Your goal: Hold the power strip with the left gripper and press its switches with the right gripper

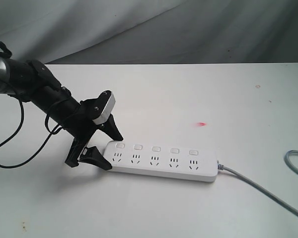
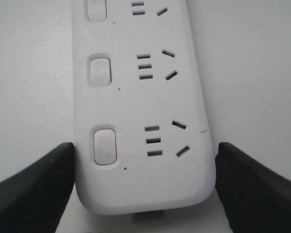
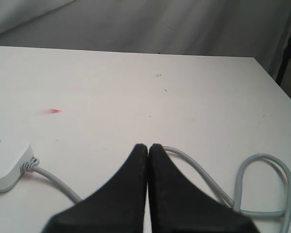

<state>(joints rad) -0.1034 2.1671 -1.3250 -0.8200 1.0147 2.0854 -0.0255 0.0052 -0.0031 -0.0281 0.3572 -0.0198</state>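
Note:
The white power strip [image 1: 161,169] lies flat on the table, its switches [image 1: 156,148] in a row above the sockets. My left gripper [image 1: 114,153] straddles the strip's left end, one black finger on each long side. In the left wrist view both fingers [image 2: 43,179] press against the sides of the power strip [image 2: 145,184], beside the end switch [image 2: 105,145]. My right gripper [image 3: 148,146] is shut with nothing in it, hovering over bare table near the grey cord [image 3: 203,174]. It is out of the exterior view. The strip's cord end [image 3: 5,162] shows off to one side.
The grey cord [image 1: 268,191] runs from the strip's right end toward the front right and loops near the table edge. A small red mark [image 1: 202,124] lies on the white table [image 1: 188,94]. A black cable [image 1: 20,148] hangs from the left arm. Grey cloth backs the table.

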